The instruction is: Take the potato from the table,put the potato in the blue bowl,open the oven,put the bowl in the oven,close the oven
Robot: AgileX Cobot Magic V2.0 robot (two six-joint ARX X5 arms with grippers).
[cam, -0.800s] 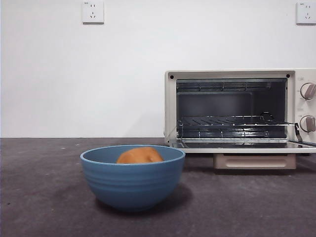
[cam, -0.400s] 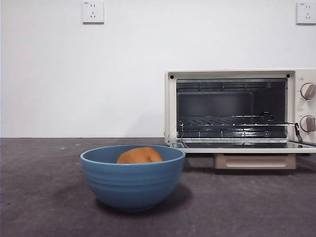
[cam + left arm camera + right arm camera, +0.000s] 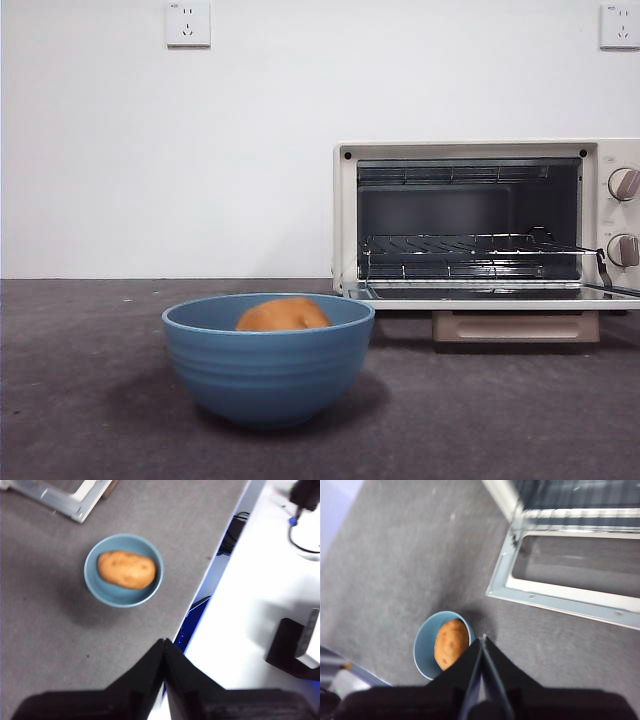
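The blue bowl (image 3: 268,358) stood on the table (image 3: 80,400) with the potato (image 3: 283,315) lying inside it, short of the oven (image 3: 480,225), whose door (image 3: 495,293) hung fully open and flat. Both arms were high above the scene: the left pincer (image 3: 164,652) and the right pincer (image 3: 482,650) each had their jaws pressed together on nothing.

The bowl looked rigid and probably smooth-walled, its faint ridges giving little purchase, and the potato added loose weight that could roll if the bowl tipped. The rim seemed the sensible hold, one jaw inside and one outside, on a stretch clear of the potato, and kept level on the way to the rack (image 3: 465,245).

The front view showed the bowl's depth, the oven cavity and both knobs (image 3: 624,184), but only the potato's top and neither arm. The left wrist view looked down, showing the potato lying across the bowl and the bowl quite near the table's edge. Both wrist views showed the gap of bare table between bowl and door.
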